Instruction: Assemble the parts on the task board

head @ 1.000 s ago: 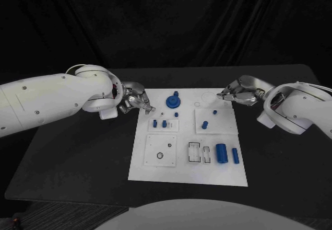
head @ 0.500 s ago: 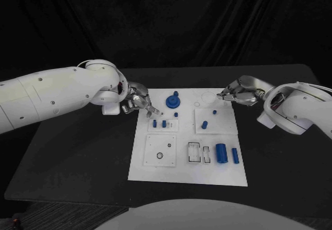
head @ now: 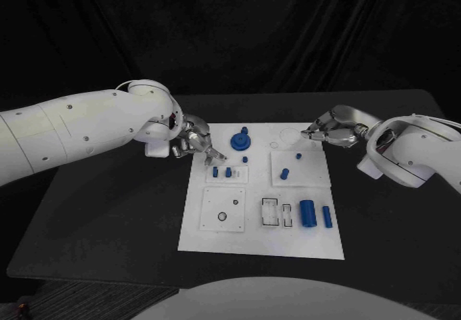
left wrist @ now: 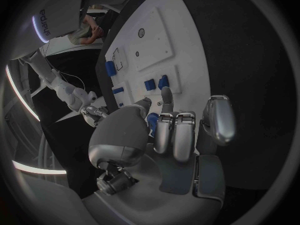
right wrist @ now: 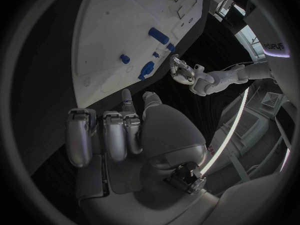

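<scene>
- The left hand [head: 192, 141] hung over the far left corner of the white board [head: 221, 243], crowding the blue gear [head: 240, 141].
- The right hand [head: 330, 130] stood beside the far right corner.
- Bare table [head: 115, 220] flanked the board's near half.

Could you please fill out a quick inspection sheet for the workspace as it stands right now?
Surface: black table, bare round the board.
Job's things: white task board at the middle; blue parts on it, among them a round gear-like part and a large cylinder.
Clutter: nothing seen.
Hands: left hand over the board's far left corner, holding nothing visible; right hand at its far right corner, fingers curled.
Cables: nothing seen on the table.
Surroundings: dark curtain behind.
</scene>
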### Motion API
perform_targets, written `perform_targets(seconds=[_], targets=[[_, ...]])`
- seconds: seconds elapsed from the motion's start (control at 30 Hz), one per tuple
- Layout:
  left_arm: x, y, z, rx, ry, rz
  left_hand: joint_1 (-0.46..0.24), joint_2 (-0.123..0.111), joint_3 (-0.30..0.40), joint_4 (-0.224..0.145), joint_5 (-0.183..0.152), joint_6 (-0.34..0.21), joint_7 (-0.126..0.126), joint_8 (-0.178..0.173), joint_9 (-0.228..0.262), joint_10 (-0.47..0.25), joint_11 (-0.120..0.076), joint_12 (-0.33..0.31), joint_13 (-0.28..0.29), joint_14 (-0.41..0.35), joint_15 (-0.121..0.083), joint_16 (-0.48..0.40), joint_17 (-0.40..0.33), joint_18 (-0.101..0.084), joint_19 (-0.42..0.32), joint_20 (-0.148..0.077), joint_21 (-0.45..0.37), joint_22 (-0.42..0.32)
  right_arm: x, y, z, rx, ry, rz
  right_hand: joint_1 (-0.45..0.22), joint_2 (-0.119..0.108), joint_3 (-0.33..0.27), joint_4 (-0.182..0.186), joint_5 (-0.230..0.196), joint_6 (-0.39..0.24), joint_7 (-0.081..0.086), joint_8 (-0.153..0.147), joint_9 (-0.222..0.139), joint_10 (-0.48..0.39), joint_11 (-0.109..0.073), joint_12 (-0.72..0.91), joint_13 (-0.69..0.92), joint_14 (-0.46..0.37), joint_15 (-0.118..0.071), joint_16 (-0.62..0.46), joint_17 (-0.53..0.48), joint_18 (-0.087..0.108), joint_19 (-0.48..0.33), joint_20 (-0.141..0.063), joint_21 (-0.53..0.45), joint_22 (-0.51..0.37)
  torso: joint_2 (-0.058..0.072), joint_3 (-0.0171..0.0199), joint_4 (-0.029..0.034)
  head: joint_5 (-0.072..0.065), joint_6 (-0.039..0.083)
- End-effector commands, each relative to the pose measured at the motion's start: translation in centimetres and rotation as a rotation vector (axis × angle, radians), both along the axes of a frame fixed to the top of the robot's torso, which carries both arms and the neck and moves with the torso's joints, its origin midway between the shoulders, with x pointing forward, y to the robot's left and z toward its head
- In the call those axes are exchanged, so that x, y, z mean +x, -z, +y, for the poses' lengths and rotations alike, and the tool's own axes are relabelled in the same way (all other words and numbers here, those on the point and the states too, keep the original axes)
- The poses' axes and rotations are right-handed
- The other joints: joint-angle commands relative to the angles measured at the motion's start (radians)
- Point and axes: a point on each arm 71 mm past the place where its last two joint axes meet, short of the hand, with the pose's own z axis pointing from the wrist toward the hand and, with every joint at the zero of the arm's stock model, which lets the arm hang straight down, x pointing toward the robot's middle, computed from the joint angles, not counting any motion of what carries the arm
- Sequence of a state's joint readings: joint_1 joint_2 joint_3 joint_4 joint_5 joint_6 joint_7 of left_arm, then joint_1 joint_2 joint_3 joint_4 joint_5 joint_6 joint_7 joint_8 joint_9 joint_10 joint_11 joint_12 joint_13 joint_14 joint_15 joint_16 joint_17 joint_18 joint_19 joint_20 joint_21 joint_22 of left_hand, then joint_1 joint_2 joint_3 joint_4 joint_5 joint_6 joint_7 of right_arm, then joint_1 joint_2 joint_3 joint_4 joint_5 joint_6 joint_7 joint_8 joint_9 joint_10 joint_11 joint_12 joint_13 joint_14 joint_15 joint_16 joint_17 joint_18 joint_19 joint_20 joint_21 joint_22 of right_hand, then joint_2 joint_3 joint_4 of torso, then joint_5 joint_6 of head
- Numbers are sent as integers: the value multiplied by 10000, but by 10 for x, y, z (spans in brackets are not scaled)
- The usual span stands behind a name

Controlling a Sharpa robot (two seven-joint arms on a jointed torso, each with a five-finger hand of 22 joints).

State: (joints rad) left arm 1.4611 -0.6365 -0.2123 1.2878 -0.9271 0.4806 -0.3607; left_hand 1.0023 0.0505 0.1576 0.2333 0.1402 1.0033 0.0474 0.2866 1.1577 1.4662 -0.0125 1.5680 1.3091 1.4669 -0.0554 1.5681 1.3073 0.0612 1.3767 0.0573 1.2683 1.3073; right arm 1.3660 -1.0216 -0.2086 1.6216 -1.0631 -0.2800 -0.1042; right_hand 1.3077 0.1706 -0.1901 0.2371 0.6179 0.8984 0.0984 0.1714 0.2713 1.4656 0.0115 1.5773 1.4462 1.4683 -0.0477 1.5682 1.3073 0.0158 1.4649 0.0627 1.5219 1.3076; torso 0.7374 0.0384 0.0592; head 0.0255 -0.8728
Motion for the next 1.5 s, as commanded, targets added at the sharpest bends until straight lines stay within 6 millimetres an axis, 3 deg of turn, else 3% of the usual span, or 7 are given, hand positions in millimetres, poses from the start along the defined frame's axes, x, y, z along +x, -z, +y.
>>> perform_targets(seconds=[0.03,0.13,0.83,1.5], targets=[[0,0,-1,208,268,199,8,30,-14,-42,104,61,-10,-6,27,1046,1,28,2617,1039,36,27,2635,108,2,38,-44,1678,0,1,0,-63,105,99,82,0,77,7,58,87,4,-41,-13,1052,-41,-65,1246,1025,-58,26,2635,-7,737,-49,-19,2432,-3,8,-2,-15,2],[1,0,-1,261,277,205,116,61,8,-134,323,61,-21,-11,56,1046,-13,28,2617,1039,27,27,2635,112,-9,34,-64,1674,0,1,-1,-60,118,90,89,-2,83,2,64,88,3,-42,-14,1052,-41,-65,1246,1025,-58,26,2635,-8,739,-49,-16,2433,-2,9,-6,-24,2],[1,2,-5,662,553,66,144,147,48,-184,650,116,-42,-20,74,1046,-24,28,2617,1039,18,27,2635,122,-38,27,-114,1661,0,1,1,-49,91,72,135,-7,125,-27,101,94,3,-47,-16,1052,-40,-65,1246,1025,-57,26,2635,-5,733,-49,-26,2429,-1,5,-2,-6,2],[-1,7,-10,650,651,155,165,167,145,-301,1008,64,16,-515,-311,1046,12,28,2617,1039,37,27,2635,136,-97,37,-213,1636,0,1,1,-44,68,69,151,-13,142,-38,115,96,5,-51,-18,1052,-38,-65,1246,1025,-56,26,2635,-4,732,-49,-27,2429,0,9,-2,-4,2]])
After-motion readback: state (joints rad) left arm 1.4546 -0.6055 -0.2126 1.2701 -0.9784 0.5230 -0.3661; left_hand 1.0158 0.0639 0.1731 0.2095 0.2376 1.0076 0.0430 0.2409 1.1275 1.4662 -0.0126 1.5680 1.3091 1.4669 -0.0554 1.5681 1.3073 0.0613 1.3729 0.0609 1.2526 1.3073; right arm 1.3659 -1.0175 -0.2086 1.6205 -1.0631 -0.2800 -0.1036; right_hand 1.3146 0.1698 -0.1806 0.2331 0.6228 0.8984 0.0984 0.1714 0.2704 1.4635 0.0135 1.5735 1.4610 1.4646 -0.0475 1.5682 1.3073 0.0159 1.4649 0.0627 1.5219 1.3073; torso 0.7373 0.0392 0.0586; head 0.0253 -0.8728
